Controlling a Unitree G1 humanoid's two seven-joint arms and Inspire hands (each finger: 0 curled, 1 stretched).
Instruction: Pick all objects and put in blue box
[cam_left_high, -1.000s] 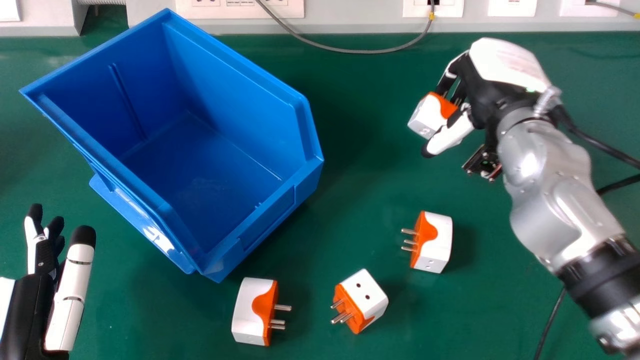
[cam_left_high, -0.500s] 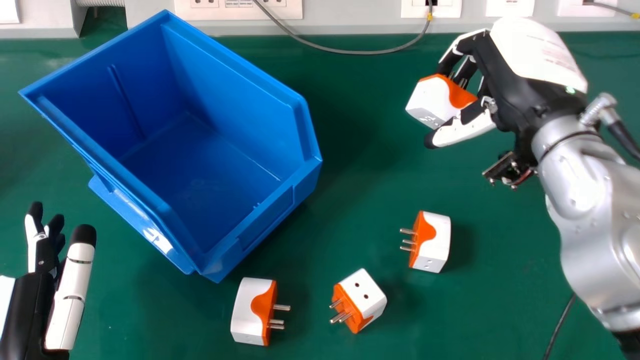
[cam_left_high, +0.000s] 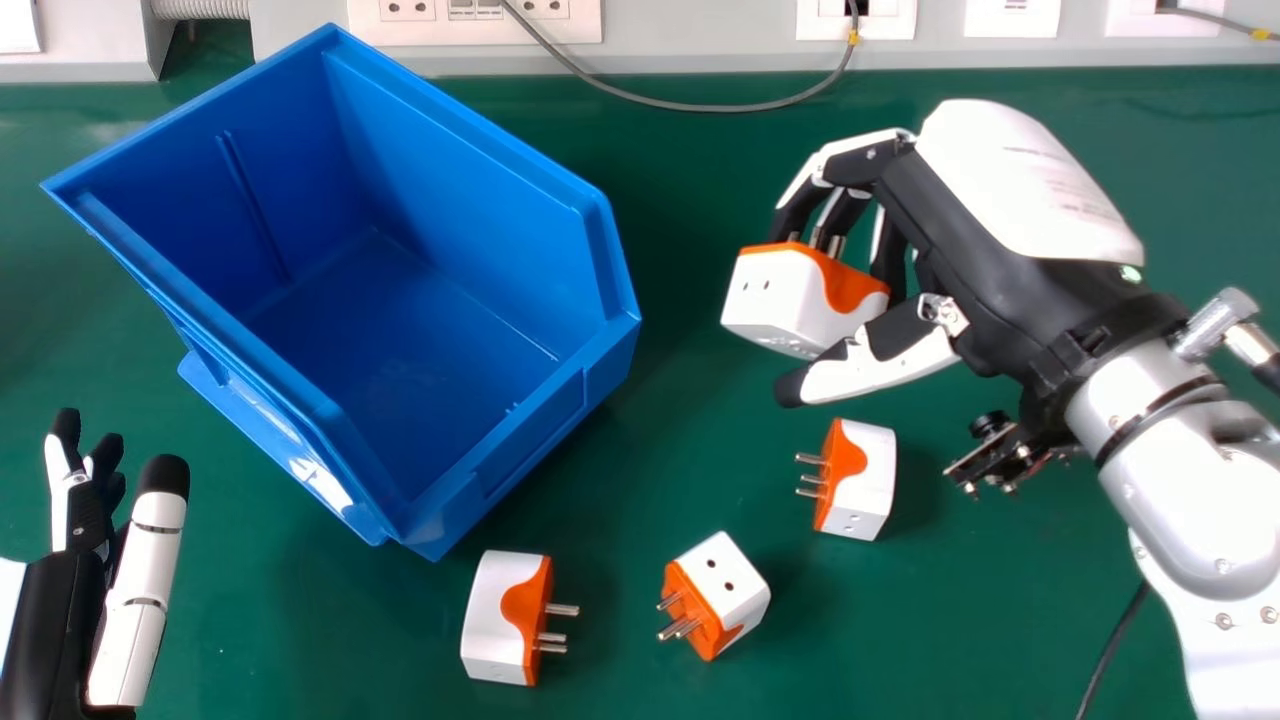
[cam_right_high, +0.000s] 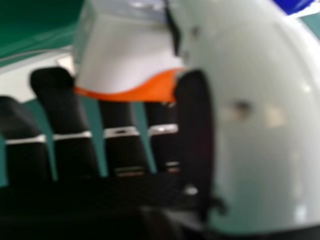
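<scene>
Leftward and lower across the head view since the last frame, the right hand (cam_left_high: 985, 225) has brought its load closer to the box, which I read as the carry towards the drop. Its fingers (cam_left_high: 850, 165) are bent over one side of a plug adapter (cam_left_high: 785, 295) and its thumb (cam_left_high: 880, 375) lies against the other, so the piece is pinched between them, right of centre in the upper half of the frame. It is a white block with an orange, wavy-edged base; metal prongs (cam_left_high: 834, 243) stick out on the fingers' side and could snag at release.

Further left, filling much of the upper left, the blue box (cam_left_high: 455, 190) has its open top facing up, nothing inside. The adapter is still outside it, a gap away, so the hand needs to go further left, over the rim, before letting go.

Below lie three like it: the nearest adapter (cam_left_high: 868, 480) under the thumb, the middle adapter (cam_left_high: 728, 580) at bottom centre, the far adapter (cam_left_high: 495, 615) left of that. At the lower left edge, the left hand (cam_left_high: 60, 620) idles, fingers relaxed.
</scene>
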